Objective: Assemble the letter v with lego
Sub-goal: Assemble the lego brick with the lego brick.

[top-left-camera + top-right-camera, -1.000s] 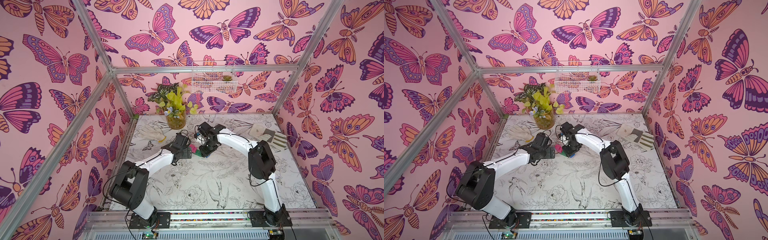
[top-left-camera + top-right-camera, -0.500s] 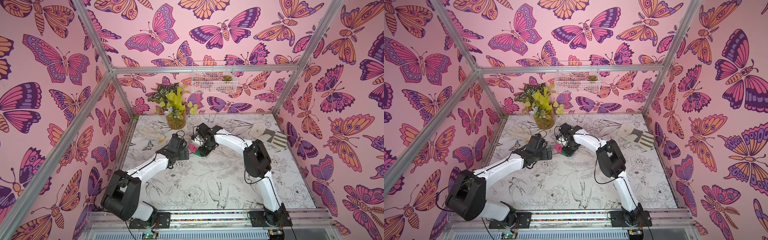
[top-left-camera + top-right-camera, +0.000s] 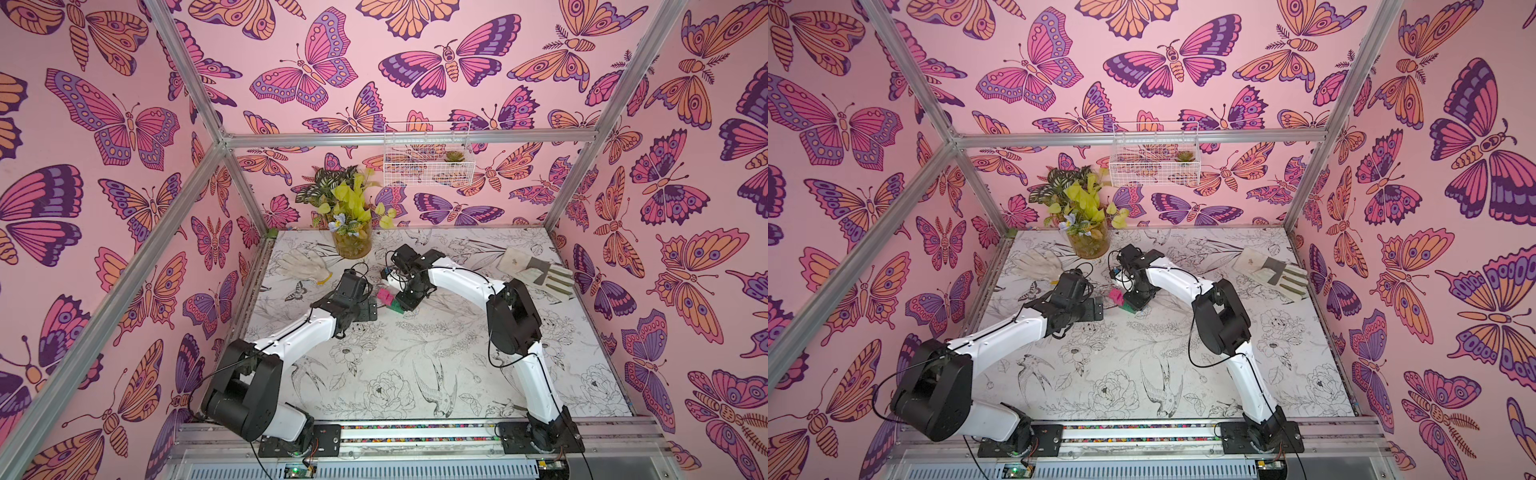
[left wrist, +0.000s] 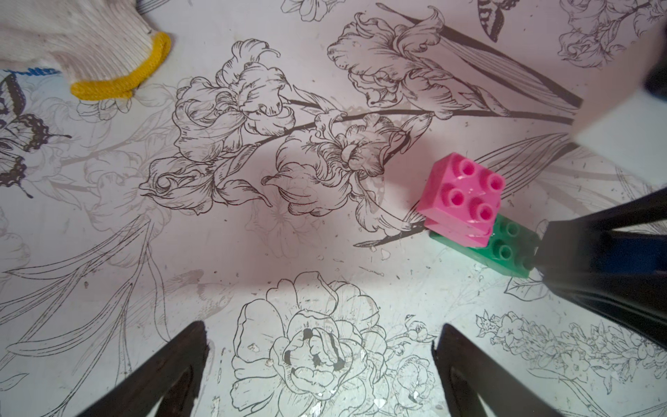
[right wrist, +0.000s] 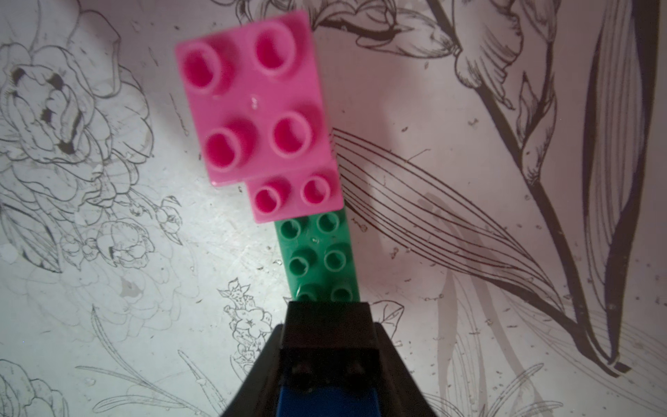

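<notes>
Your right gripper (image 3: 404, 302) is clamped on the black brick (image 5: 326, 325), with the blue brick (image 5: 326, 400) stacked against it. Both are held over one end of the green brick (image 5: 321, 260). Two pink bricks (image 5: 252, 108) step up from its other end. The lego sits just below centre in both top views. Your left gripper (image 4: 321, 326) is wide open just left of it.

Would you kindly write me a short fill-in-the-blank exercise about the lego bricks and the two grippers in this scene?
1. The long brick under the two pink bricks is ___.
2. The left gripper stands ___, holding nothing.
3. The right gripper is shut on a black brick joined to a ___ one.
4. The knit glove has a ___ cuff.
Missing words: green; open; blue; yellow.
</notes>
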You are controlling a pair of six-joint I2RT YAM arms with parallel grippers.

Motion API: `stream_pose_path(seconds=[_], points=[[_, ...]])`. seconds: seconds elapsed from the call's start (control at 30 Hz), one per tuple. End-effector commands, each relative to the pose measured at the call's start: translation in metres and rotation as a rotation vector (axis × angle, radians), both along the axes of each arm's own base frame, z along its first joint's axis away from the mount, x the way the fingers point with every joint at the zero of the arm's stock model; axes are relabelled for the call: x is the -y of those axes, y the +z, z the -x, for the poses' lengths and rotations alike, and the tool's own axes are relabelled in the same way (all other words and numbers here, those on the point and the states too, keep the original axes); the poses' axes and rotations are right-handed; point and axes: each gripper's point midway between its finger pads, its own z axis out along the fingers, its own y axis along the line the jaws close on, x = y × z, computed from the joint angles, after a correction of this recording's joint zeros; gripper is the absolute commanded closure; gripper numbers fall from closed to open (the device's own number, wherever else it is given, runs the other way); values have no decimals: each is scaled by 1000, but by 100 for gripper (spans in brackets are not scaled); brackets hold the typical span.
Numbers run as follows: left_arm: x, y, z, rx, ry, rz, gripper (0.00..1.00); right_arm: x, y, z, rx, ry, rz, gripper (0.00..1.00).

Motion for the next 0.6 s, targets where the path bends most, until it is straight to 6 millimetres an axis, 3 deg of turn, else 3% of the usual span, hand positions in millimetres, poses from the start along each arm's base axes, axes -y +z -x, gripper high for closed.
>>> stream_pose_path(seconds=[0.0, 0.57], points=[[-2, 1, 1, 11, -6, 7, 0, 0, -4, 2, 2, 39, 35, 83], [-1, 2, 2, 10, -14, 9, 0, 0, -24, 0, -10, 65, 66, 83]])
